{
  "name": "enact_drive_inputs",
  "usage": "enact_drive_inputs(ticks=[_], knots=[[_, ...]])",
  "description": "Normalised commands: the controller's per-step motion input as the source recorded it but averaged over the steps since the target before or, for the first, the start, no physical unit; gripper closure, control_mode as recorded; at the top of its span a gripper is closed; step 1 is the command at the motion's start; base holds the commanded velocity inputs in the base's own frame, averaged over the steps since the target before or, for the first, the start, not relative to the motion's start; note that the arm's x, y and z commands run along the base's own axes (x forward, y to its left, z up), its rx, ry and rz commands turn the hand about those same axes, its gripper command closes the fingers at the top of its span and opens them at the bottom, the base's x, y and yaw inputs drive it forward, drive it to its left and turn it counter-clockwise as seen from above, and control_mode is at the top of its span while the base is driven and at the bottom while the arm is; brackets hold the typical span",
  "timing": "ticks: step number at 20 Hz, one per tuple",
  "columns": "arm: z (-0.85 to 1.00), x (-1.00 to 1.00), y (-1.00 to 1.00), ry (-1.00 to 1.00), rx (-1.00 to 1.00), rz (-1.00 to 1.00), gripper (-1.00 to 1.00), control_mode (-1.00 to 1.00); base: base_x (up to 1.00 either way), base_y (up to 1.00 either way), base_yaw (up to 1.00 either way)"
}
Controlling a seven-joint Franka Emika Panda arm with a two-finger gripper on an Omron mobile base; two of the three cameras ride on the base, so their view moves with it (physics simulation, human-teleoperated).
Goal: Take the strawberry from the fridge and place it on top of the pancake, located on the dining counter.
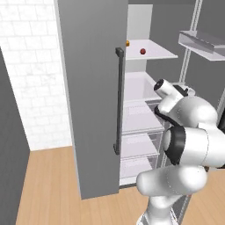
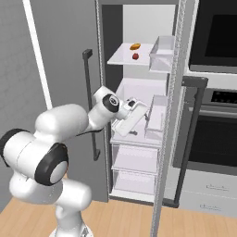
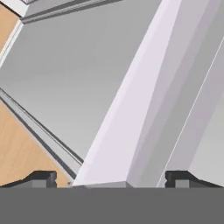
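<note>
The strawberry (image 1: 143,51) (image 2: 135,56) is a tiny dark red fruit lying on the upper white shelf of the fridge (image 1: 92,88) (image 2: 60,69), whose right door stands open. My gripper (image 2: 121,129) (image 3: 111,179) hangs well below that shelf, at the middle shelf's front edge, tilted downward. Its two dark fingertips (image 3: 43,177) stand wide apart with nothing between them, so it is open. The hand view looks along white shelf edges and grey fridge panels. The pancake and the dining counter are out of view.
A small orange item (image 1: 128,43) (image 2: 135,46) lies just behind the strawberry. The closed left door carries a long dark handle (image 1: 118,101). Bins on the open right door (image 2: 162,53) jut out beside the shelves. An oven (image 2: 213,134) stands to the right.
</note>
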Motion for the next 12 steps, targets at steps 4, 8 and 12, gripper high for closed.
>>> enact_drive_inputs(ticks=[4,8,12], knots=[[0.06,-0.26,-0.08,0.0,0.0,0.04,-1.0,-1.0,0.0,0.0,0.0],[0.36,-0.63,0.65,-0.02,0.04,0.09,-1.0,-1.0,0.0,0.0,0.0],[0.4,-0.91,0.98,-0.21,0.2,0.11,-1.0,-1.0,0.0,0.0,0.0]])
